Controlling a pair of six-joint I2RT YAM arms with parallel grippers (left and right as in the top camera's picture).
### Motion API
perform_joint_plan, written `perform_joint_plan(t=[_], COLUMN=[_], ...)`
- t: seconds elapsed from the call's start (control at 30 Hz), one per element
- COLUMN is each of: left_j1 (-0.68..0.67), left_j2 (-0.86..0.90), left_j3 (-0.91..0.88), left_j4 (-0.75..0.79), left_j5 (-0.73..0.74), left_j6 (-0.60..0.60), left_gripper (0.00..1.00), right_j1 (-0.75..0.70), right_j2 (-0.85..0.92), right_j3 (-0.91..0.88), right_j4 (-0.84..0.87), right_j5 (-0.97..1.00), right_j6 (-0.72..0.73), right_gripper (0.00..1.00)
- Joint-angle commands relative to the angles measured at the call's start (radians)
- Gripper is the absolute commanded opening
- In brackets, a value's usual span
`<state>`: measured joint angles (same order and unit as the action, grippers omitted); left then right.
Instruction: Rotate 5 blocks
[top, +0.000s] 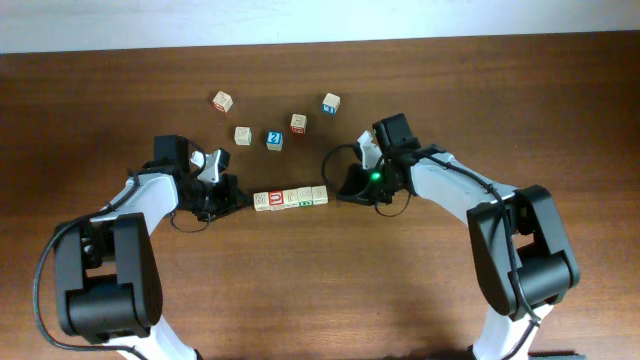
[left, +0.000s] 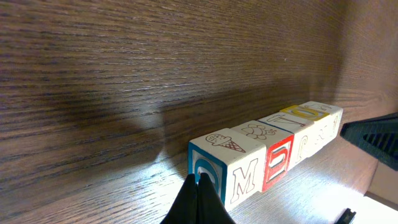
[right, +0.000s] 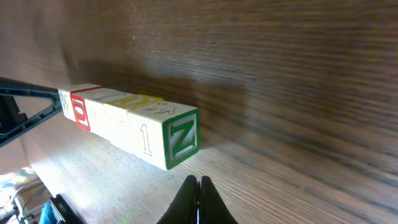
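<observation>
Blocks (top: 290, 198) sit butted in one row on the bench (top: 300, 290), directly ahead of the left end effector (top: 240, 198) and the right end effector (top: 342, 188), both pinched fully closed and empty, probably bracketing the row's ends to keep it square.

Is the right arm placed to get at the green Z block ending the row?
Likely yes: the right pincer, shut, points at the green Z block from close by, and nothing lies between them.
</observation>
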<state>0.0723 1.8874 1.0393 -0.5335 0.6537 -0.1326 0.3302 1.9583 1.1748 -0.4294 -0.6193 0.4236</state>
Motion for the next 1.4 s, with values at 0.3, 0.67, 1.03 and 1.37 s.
perform_joint_plan(t=[0.3, 0.67, 1.03, 1.37], left_j1=[0.000, 0.000, 0.000, 0.000], left_j2=[-0.005, -0.005, -0.005, -0.005], left_j3=[-0.010, -0.010, -0.010, -0.010], left_j4=[0.003, 0.003, 0.003, 0.014], left_j5=[-0.004, -0.003, -0.004, -0.003], left_j6=[-0.009, -0.009, -0.009, -0.009], left_gripper=[0.00, 0.00, 0.00, 0.00], right_j1=[0.050, 0.070, 0.070, 0.070], right_j2=[0.031, 0.047, 0.047, 0.047], right_j3=[-0.009, -0.009, -0.009, -0.009], right_j4=[0.082, 0.098, 0.099, 0.105], right_j5=[0.040, 0.079, 0.066, 0.052], right_j6=[0.040, 0.080, 0.079, 0.079], right_gripper=[0.04, 0.04, 0.04, 0.04])
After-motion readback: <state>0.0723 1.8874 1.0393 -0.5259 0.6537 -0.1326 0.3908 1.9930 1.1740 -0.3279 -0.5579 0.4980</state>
